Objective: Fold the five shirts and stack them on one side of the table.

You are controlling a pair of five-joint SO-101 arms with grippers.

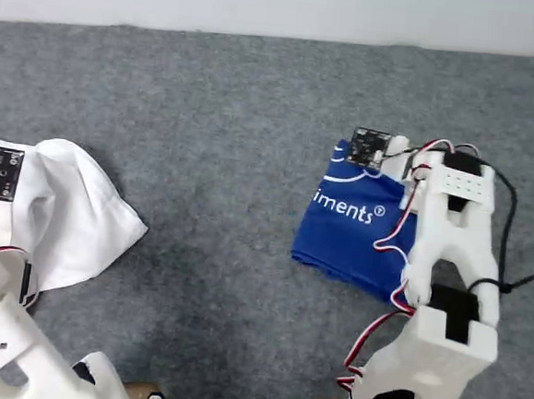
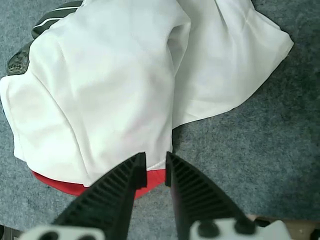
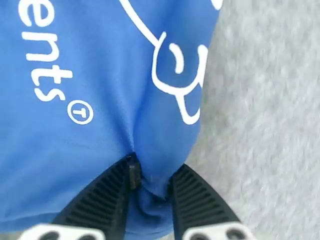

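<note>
The blue cloth shirt (image 1: 353,220) with white lettering lies folded into a rough rectangle right of the middle of the grey felt-like worktop (image 1: 237,114). Its near and left edges lie free on the cover, and its right side runs under the white right arm (image 1: 447,260). At the shirt's far edge the right gripper (image 3: 150,182) has its jaws clamped on a small pinch of blue fabric, which bunches up between them just beside the shirt's side edge. A wide bare stretch of worktop separates this shirt from the white cloth shirt (image 1: 72,212), which lies loosely heaped at the left edge of the high view, one rounded corner reaching toward the middle. A strip of red cloth (image 2: 75,187) peeks out under its near edge, and a dark striped cloth (image 2: 45,25) shows at its far side. The left gripper (image 2: 155,162) hangs over that near edge, its jaws a narrow slot apart and holding nothing.
</note>
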